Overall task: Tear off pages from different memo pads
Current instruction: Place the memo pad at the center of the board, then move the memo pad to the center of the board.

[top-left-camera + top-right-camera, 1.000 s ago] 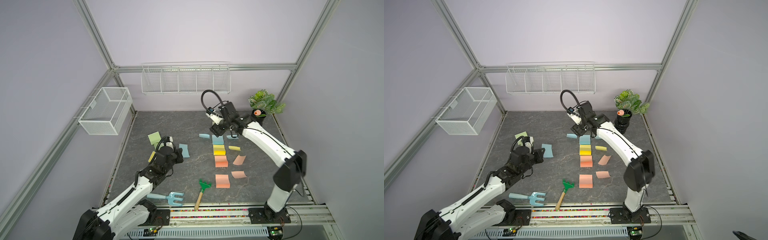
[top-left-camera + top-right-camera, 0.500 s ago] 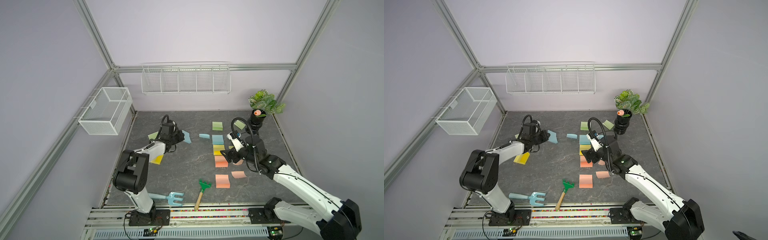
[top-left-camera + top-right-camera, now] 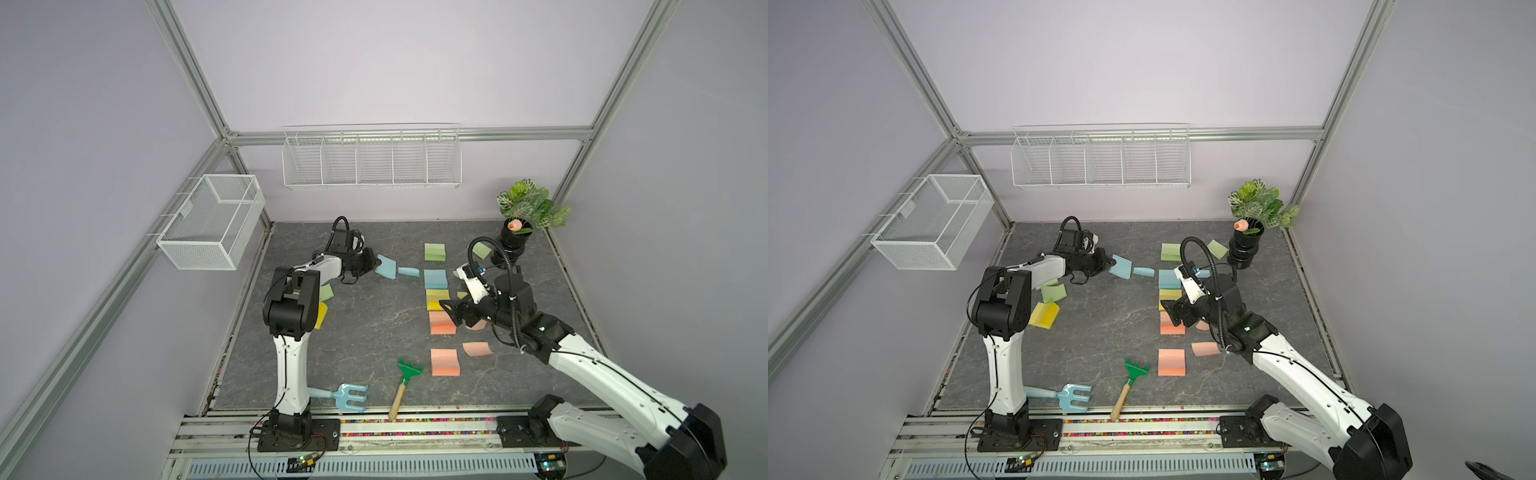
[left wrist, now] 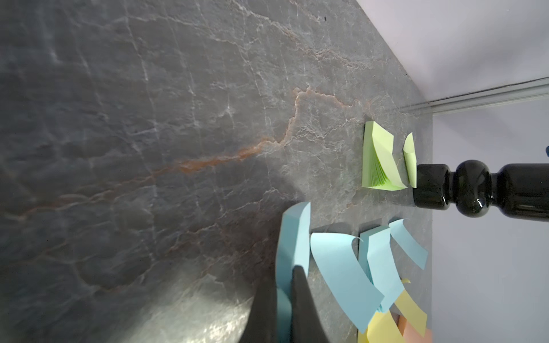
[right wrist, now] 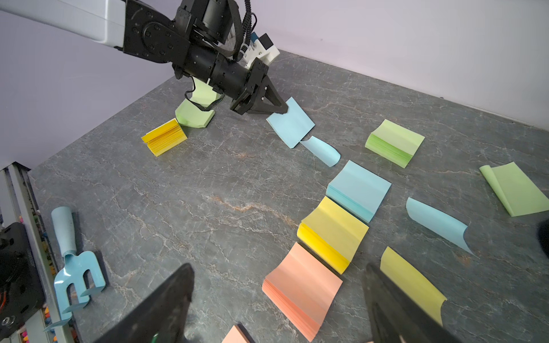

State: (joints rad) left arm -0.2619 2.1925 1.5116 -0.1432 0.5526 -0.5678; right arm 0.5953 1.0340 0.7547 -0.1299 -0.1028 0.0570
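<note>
beside a curled page (image 5: 322, 150), left fingers (image 5: 273, 102) clamp a blue pad (image 5: 292, 123); right fingers (image 5: 166, 303) apart.

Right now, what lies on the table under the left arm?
A bent green memo pad and a yellow memo pad, close together. The left arm covers part of each from above. Anything else beneath it is hidden.

Five memo pads (image 3: 435, 279) lie in a column, pages (image 3: 478, 349) right of it, a rake (image 3: 405, 376) before it.
</note>
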